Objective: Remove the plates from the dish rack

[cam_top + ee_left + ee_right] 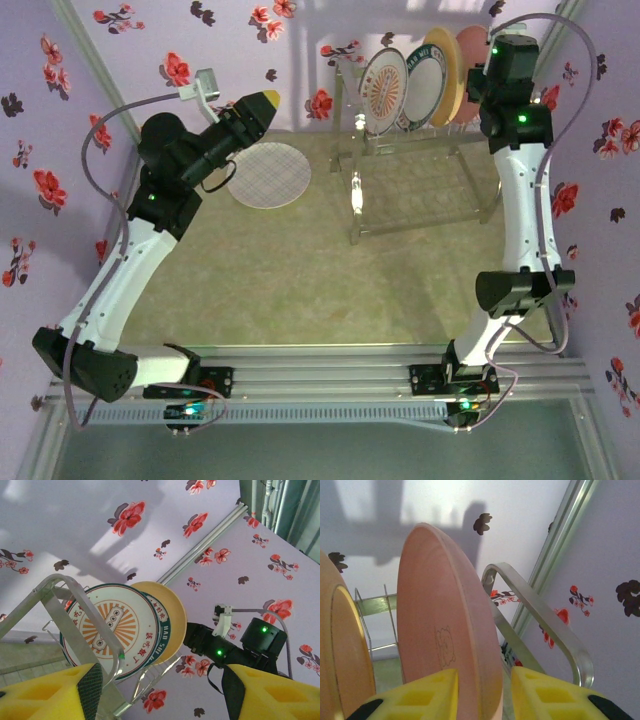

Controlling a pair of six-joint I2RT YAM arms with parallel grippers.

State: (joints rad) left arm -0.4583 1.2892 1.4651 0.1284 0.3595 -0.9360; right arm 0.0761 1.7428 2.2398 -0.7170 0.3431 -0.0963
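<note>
Right gripper [482,692] at dish rack [540,625]. Jaws narrow, one finger each side of pink plate [445,620] rim. Cannot tell if squeeze is tight. Pink plate stands upright in rack at end of row, yellow plate [345,650] just beside it. Left gripper [160,690] wide, holds nothing. Grid plate [268,175] lies flat on table [300,270].

Risks: loose pinch on thin rim, so plate may slip and drop. Crooked lift may bump yellow plate or catch rack bar.
</note>
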